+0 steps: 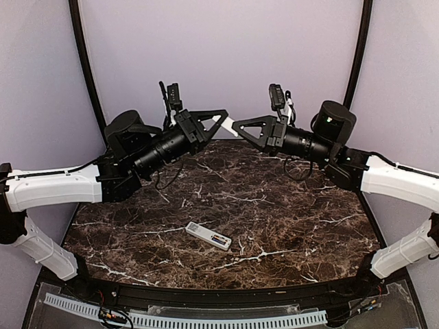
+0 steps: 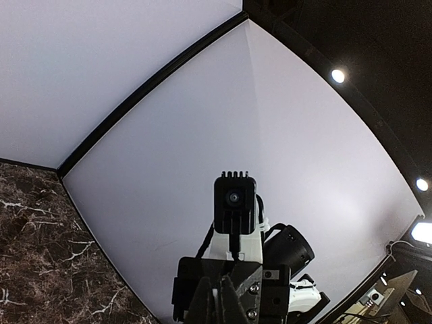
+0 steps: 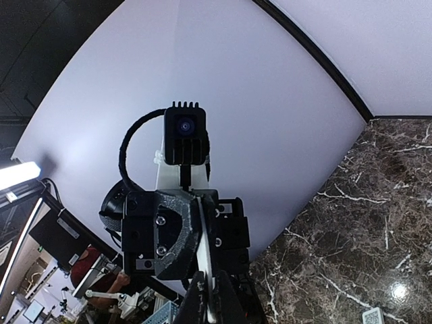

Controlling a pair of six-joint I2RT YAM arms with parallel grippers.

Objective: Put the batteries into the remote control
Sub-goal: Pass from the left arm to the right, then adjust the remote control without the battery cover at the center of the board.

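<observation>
Two arms of mine start at the near edge, where a white slotted cable duct [image 1: 206,319] runs along the front of the dark marble table [image 1: 295,226]. A little further in, close to the middle of the tabletop, the remote control [image 1: 208,236] lies flat by itself. It is turned slightly, so its left end sits further from me than its right, and its open battery compartment, with coloured batteries in it, is at the right end. Neither of my grippers is near it.

Beyond that, above the far part of the table, my forearms reach inward and meet high in the air. My left gripper [image 1: 219,119] and my right gripper [image 1: 236,127] point at each other, almost tip to tip. A thin white piece [image 1: 225,125] bridges them, tilted with its left end higher. My left gripper is clamped on one end of it and my right gripper is closed on the other.

From my right wrist I see the piece edge-on, as a narrow white line running from between my own fingers [image 3: 233,307] up into the left gripper opposite. From my left wrist only a small bit of white shows between the fingers. I cannot tell what the piece is.

Farthest back stands the pale lilac wall [image 1: 219,55].
</observation>
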